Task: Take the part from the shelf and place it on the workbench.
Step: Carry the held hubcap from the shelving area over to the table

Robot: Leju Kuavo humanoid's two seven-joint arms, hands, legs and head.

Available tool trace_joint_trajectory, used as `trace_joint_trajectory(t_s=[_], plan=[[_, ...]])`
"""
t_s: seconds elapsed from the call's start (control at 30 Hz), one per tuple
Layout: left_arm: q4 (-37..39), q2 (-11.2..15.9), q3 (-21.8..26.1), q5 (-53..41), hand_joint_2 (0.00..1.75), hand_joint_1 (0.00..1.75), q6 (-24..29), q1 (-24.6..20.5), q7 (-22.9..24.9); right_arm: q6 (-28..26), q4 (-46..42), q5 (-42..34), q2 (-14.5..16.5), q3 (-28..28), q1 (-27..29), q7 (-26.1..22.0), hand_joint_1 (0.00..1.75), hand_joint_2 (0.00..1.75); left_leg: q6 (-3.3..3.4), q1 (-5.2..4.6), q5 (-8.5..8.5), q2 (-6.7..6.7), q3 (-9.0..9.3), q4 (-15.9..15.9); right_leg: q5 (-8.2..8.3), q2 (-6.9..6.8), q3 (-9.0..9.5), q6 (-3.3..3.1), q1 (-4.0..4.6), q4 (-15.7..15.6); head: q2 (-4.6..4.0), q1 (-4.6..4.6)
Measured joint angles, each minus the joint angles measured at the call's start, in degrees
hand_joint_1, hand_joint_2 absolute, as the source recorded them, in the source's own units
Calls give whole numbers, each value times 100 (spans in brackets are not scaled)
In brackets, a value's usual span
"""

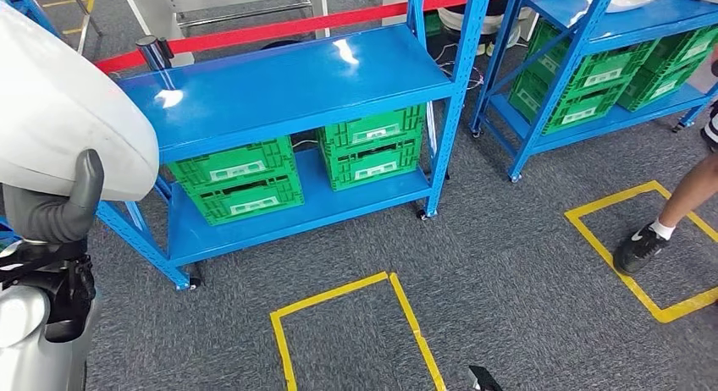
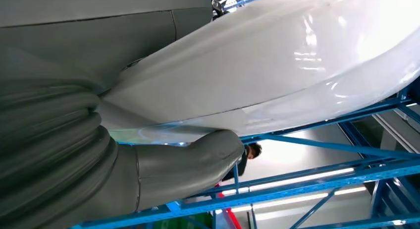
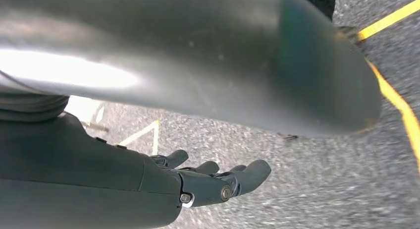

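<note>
While gripped by left hand (image 1: 59, 209): smooth, glossy white curved part (image 1: 63, 112).

You have two blue shelf units in the head view: the near rack (image 1: 288, 90) and a second rack (image 1: 593, 35) to its right. Green crates: four under the near rack's top, two stacks of two (image 1: 237, 184) (image 1: 372, 145); at least four more on the second rack (image 1: 605, 78), exact count unclear. Two yellow tape boxes on the carpet (image 1: 356, 323) (image 1: 643, 247). At least two white parts (image 1: 59, 103). One person's leg and shoe (image 1: 643, 243).
</note>
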Motion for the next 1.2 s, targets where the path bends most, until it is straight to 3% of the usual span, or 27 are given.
trace_joint_trajectory(t_s=[0.03, 0.1, 0.13, 0.17, 0.23, 0.27, 0.3, 0.37, 0.4, 0.43, 0.5, 0.53, 0.57, 0.6, 0.63, 0.67, 0.73, 0.8, 0.87, 0.9, 0.93, 1.0, 1.03, 1.07, 1.13, 1.17, 1.2], plan=[[-34, 31, 14, -20, 175, 175, 21, 35, -13, -12, 0, -29, 8, -31, 6, -7, 0, 0, -15, 3, -92, 0, -18, 310, 73, -3, -94, 2, 1, 3, 0, 1], [-103, 87, 43, -41, 175, 175, 55, 116, -43, -27, 1, -64, 25, -91, 12, -19, 0, 0, -16, 5, 112, 0, 170, 447, 215, -7, -278, 18, 1, 13, 0, 0], [-141, 113, 54, -49, 175, 175, 70, 158, -61, -31, 1, -69, 34, -117, 14, -21, 0, 0, -4, 5, 275, 0, 411, 216, 283, -7, -361, 32, 1, 18, 0, 0], [-187, 138, 62, -66, 175, 175, 92, 202, -89, -34, 1, -78, 44, -136, 16, -23, 0, 0, 20, 3, 329, 0, 742, -185, 346, -6, -427, 50, 4, 27, 0, 0], [-283, 181, 77, -102, 175, 175, 158, 297, -180, -35, 0, -109, 56, -177, 22, -59, 0, 0, 82, -21, 198, -3, 1350, -1040, 464, -4, -493, 105, 14, 33, 0, 6], [-324, 201, 87, -114, 175, 175, 196, 348, -231, -29, 0, -129, 59, -204, 25, -88, 0, 0, 118, -36, 108, -6, 1497, -1285, 523, -4, -498, 140, 14, 22, 0, -2], [-358, 218, 100, -115, 175, 175, 224, 409, -272, -21, 0, -135, 60, -231, 31, -120, 0, 0, 157, -54, 99, -7, 1525, -1378, 587, -4, -496, 180, 12, -3, 0, -9], [-412, 239, 126, -114, 175, 175, 267, 544, -306, -2, 1, -97, 60, -262, 52, -148, 0, 0, 257, -46, 219, 4, 1414, -1373, 607, 7, -532, 258, -5, -19, 0, -43], [-449, 241, 138, -123, 175, 175, 287, 620, -309, 24, 2, -55, 61, -265, 66, -147, 0, 0, 309, -38, 295, 13, 1344, -1381, 453, 14, -586, 289, -8, 75, 0, -40], [-491, 241, 152, -138, 175, 175, 311, 702, -310, 54, 2, -14, 63, -264, 77, -143, 0, 0, 348, -25, 377, 22, 1260, -1390, 184, 21, -661, 312, -12, 279, 0, -33], [-599, 241, 215, -184, 175, 175, 355, 900, -328, 128, 2, 73, 64, -263, 84, -147, 0, 0, 381, -28, 533, 32, 1077, -1380, -459, 26, -829, 342, -13, 996, 0, -4], [-652, 246, 259, -186, 175, 175, 363, 1005, -341, 155, 2, 119, 61, -262, 84, -152, 0, 0, 381, -30, 611, 36, 976, -1367, -622, 26, -874, 352, -13, 1363, 0, 1], [-705, 254, 308, -165, 175, 175, 350, 1108, -353, 176, 2, 170, 55, -260, 82, -150, 0, 0, 376, -32, 687, 39, 868, -1347, -631, 26, -863, 356, -13, 1628, 0, 3], [-751, 264, 355, -123, 175, 175, 324, 1202, -360, 189, 2, 215, 47, -255, 81, -140, 0, 0, 366, -33, 755, 42, 754, -1320, -511, 26, -773, 353, -13, 1720, 0, 7], [-795, 278, 405, -71, 175, 175, 289, 1290, -365, 196, 2, 248, 35, -249, 78, -130, 0, 0, 351, -32, 818, 41, 641, -1286, -344, 26, -577, 342, -13, 1605, 0, 11], [-835, 293, 456, -28, 175, 175, 260, 1369, -369, 201, 2, 267, 23, -244, 73, -129, 0, 0, 332, -32, 873, 40, 540, -1246, -242, 29, -280, 322, -12, 1300, 0, 15], [-907, 326, 555, 18, 175, 175, 225, 1488, -376, 216, -2, 272, -1, -239, 49, -166, 0, 0, 276, -45, 968, 39, 386, -1171, -368, 36, 364, 265, 14, 444, 0, 25], [-950, 342, 638, 96, 175, 175, 142, 1546, -356, 225, -4, 265, -11, -239, 20, -197, 0, 0, 207, -47, 1076, 41, 326, -1162, -551, 39, 616, 204, 49, -28, 0, 33], [-958, 340, 694, 214, 175, 175, -10, 1583, -296, 206, -3, 265, -9, -239, 11, -158, 0, 0, 133, -22, 1144, 35, 297, -1184, -454, 21, 544, 121, 52, -75, 0, 36], [-956, 337, 709, 252, 175, 175, -73, 1598, -257, 193, -2, 268, -8, -239, 11, -118, 0, 0, 99, -10, 1036, 28, 257, -1119, -382, 5, 492, 73, 49, -85, 0, 30], [-954, 334, 717, 268, 175, 175, -121, 1605, -225, 180, -1, 267, -6, -239, 11, -82, 0, 0, 66, 0, 818, 22, 190, -948, -304, -11, 425, 31, 40, -98, 0, 22], [-940, 326, 724, 241, 175, 175, -157, 1601, -180, 164, 0, 242, -5, -239, 6, -35, 0, 0, 15, 15, 211, 17, 20, -309, -160, -27, 253, -11, 37, -95, 0, 7], [-927, 321, 725, 219, 175, 175, -164, 1598, -169, 161, 0, 217, -4, -239, 6, -34, 0, 0, -4, 20, 16, 17, -35, 54, -82, -28, 155, -12, 38, -88, 0, 3], [-911, 315, 726, 201, 175, 175, -166, 1596, -162, 160, 0, 189, -1, -240, 7, -40, 0, 0, -16, 22, -38, 17, -34, 321, -5, -29, 54, -6, 38, -77, 0, 4], [-884, 309, 728, 188, 175, 175, -173, 1578, -156, 161, 0, 149, 11, -241, 8, -70, 0, 0, -15, 24, 202, 17, 225, 357, 147, -30, -154, 19, 36, -45, 0, 3], [-879, 307, 732, 190, 175, 175, -178, 1553, -156, 161, 0, 144, 19, -241, 7, -81, 0, 0, -1, 24, 346, 16, 493, 91, 215, -30, -246, 38, 35, -27, 0, 3], [-878, 305, 737, 192, 175, 175, -182, 1513, -156, 162, 0, 151, 26, -241, 5, -83, 0, 0, 21, 16, 365, 14, 834, -322, 279, -28, -326, 62, 41, -10, 0, 3]])
